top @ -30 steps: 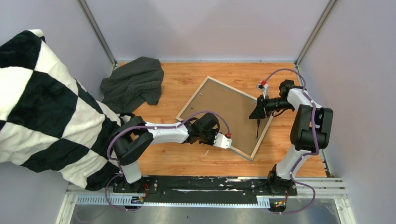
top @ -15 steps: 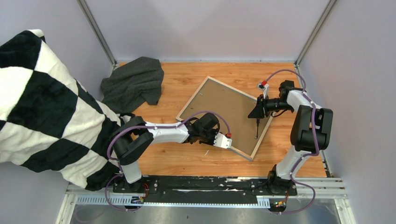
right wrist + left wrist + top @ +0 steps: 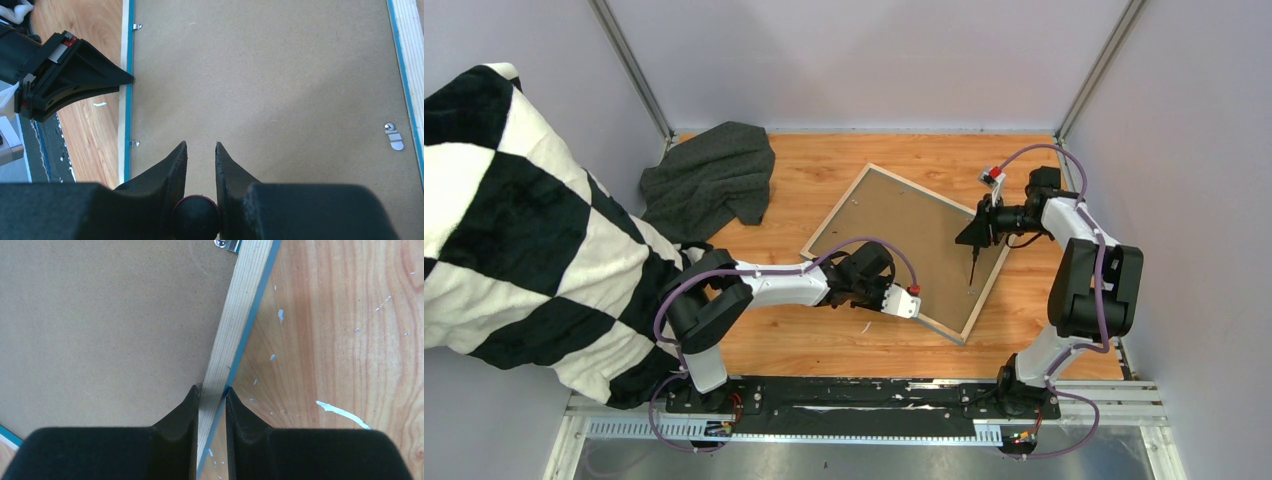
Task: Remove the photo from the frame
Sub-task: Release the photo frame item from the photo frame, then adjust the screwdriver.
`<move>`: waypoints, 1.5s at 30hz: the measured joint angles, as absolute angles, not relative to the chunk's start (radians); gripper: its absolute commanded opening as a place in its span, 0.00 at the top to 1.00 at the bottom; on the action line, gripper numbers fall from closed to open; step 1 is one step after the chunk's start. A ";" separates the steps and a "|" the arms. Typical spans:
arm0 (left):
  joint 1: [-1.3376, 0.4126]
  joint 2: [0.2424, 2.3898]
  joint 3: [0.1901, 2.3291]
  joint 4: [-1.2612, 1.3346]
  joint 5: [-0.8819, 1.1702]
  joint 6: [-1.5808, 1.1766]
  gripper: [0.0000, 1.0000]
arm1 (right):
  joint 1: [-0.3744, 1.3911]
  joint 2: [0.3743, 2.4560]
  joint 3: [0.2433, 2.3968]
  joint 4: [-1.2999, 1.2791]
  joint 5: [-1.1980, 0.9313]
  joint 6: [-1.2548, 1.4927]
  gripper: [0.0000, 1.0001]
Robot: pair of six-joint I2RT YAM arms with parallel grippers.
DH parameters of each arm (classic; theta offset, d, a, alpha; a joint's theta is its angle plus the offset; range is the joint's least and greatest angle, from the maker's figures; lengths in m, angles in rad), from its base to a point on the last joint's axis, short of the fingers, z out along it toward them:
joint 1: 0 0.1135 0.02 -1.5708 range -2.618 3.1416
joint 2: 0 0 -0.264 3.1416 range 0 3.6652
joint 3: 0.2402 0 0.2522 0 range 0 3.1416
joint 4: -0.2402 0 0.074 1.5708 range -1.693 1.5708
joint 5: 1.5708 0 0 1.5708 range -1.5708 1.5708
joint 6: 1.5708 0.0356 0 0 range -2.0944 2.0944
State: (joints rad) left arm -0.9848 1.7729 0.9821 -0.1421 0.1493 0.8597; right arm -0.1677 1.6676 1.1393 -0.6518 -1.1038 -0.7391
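Note:
The frame point(image 3: 981, 305) lies face down on the wooden table, pale wood edge up, with the brown backing board point(image 3: 904, 225) filling it. The photo is hidden under the board. My left gripper point(image 3: 862, 281) is shut on the frame's near edge point(image 3: 240, 305), one finger on the board point(image 3: 100, 315) and one on the outside point(image 3: 212, 392). My right gripper point(image 3: 972, 235) hovers over the board's right part, shut on a thin dark tool point(image 3: 972, 272) that points down at the board. Its round knob point(image 3: 196, 217) sits between the fingers point(image 3: 201, 146).
Small metal clips point(image 3: 395, 137) hold the board at the frame's blue-lined edge point(image 3: 406, 40). A dark grey cloth point(image 3: 709, 180) lies at the back left. A black-and-white checked blanket point(image 3: 514, 230) fills the left side. White flecks point(image 3: 340, 411) lie on the table.
My right gripper has shifted a little toward the back of the table with the tool, and the tool tip has risen slightly. The left gripper and frame have not moved.

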 measured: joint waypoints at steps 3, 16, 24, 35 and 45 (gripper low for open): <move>-0.985 1.773 0.982 -0.142 0.150 0.860 1.00 | -0.168 1.664 1.140 -0.651 -1.108 -0.716 1.00; -0.974 1.570 0.804 0.003 0.023 0.812 0.00 | -0.126 1.439 1.151 -0.530 -1.067 -0.427 1.00; -0.938 1.368 0.828 -0.063 -0.101 0.734 0.00 | -0.123 1.316 1.081 -0.286 -1.074 -0.138 1.00; -0.870 1.303 1.251 -0.214 0.211 0.559 0.15 | -0.118 1.205 0.966 0.096 -0.908 0.516 1.00; -0.870 1.500 1.433 -0.414 0.525 0.457 0.25 | -0.118 1.195 0.857 0.238 -0.788 1.029 1.00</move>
State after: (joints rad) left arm -0.8700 1.5002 1.4330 -0.4145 0.5251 0.4572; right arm -0.1177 1.1950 0.8574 0.2382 -0.7876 1.0286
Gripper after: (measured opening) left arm 0.773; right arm 0.271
